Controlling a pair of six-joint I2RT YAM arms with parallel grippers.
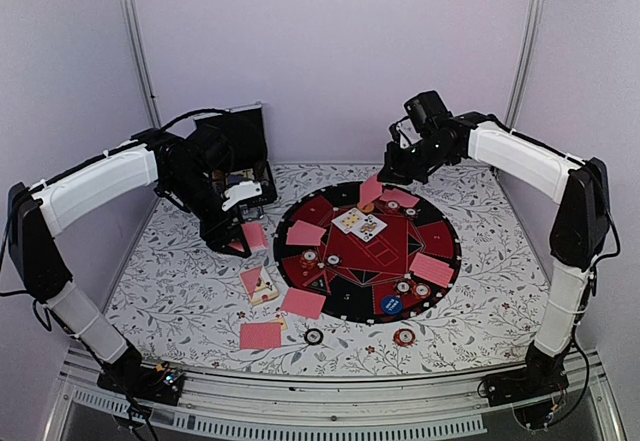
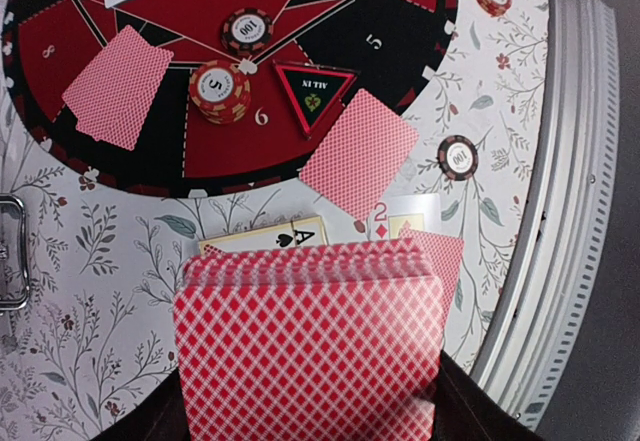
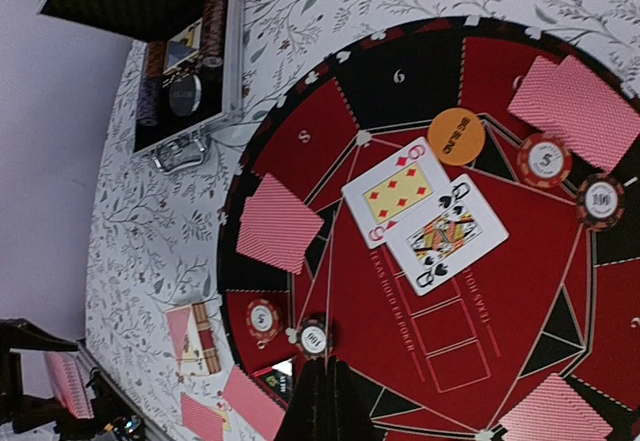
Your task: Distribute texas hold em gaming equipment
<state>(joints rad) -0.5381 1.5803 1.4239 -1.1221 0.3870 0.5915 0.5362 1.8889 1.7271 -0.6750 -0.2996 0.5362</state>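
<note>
**Dealing stage, judged partly complete.** The left pincer (image 1: 232, 236) was clamped on the deck (image 2: 310, 351), which it held face down and slightly fanned above the desk (image 1: 180, 261), just left of the mat (image 1: 385, 251). The right pincer (image 3: 322, 401) hung fully closed over the mat's far side — a face-down card hung between its fingers. Face-down singles (image 1: 305, 233) lay at several seats, two face-up cards (image 3: 400, 193) at the centre, and chips (image 2: 220, 91) in pairs beside the seat marks. Two more chips sat on the desk near its front edge, off the mat. Further singles lay on the desk beside the mat, so the seats looked unevenly served. The next move probably called for the right pincer to lay its card down at the mat's far side. The one container, the case (image 3: 236, 61), stood lid-up at the desk's far left and held rows of stacked chips.
</note>
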